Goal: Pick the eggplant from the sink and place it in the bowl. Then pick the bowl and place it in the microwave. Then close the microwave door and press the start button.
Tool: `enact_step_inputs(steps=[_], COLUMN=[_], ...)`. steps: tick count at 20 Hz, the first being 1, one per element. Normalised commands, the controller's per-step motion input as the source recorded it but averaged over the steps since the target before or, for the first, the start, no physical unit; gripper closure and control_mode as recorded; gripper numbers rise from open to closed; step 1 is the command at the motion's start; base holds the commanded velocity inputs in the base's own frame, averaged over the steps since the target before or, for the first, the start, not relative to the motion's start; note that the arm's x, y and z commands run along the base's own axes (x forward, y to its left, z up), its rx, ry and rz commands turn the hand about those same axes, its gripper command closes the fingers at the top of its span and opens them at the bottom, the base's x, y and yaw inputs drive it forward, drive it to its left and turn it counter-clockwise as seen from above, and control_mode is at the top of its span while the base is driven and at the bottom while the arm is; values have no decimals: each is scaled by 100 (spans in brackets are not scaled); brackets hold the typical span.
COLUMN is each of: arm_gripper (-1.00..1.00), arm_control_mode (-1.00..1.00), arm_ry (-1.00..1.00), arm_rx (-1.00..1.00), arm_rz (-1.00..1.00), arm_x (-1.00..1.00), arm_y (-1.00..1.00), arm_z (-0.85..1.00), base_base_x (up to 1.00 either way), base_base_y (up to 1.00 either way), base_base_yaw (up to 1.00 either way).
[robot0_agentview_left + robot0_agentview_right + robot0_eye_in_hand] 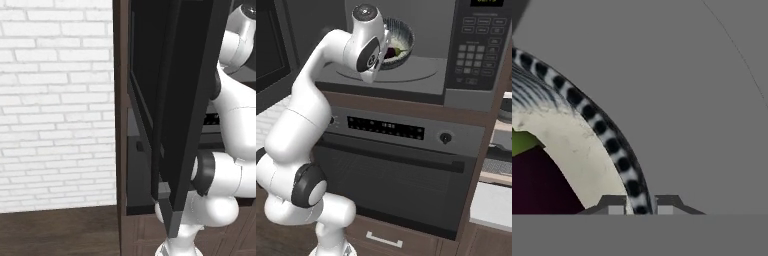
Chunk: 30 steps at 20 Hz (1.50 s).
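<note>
Dark-rimmed and pale inside, the bowl is seen at the upper centre of the right base view, held tilted above the round glass plate inside the microwave. The eggplant is shown lying in the bowl at the lower left of the hand view. The gripper is pictured at the bottom centre of that view, its fingers pinched tight on the bowl's rim. The microwave door is seen swung open across the left base view.
</note>
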Motion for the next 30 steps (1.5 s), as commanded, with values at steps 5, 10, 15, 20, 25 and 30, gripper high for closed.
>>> enact_step_inputs(steps=[5, 10, 15, 20, 25, 30], arm_gripper=[-100, -100, -100, -100, -100, -100], arm_control_mode=[-100, -100, -100, -100, -100, -100], arm_ry=[-2, -13, -16, -14, -7, -4], arm_rx=[0, 0, 0, 0, 0, -6], arm_rz=[0, 0, 0, 0, 0, 0], arm_x=[-8, -34, -65, -82, -64, -51], arm_y=[0, 0, 0, 0, 10, 9], arm_z=[-17, -5, -1, 0, 5, -2], base_base_x=[0, 0, 0, 0, 0, 0], base_base_y=[0, 0, 0, 0, 0, 0], base_base_yaw=[0, 0, 0, 0, 0, 0])
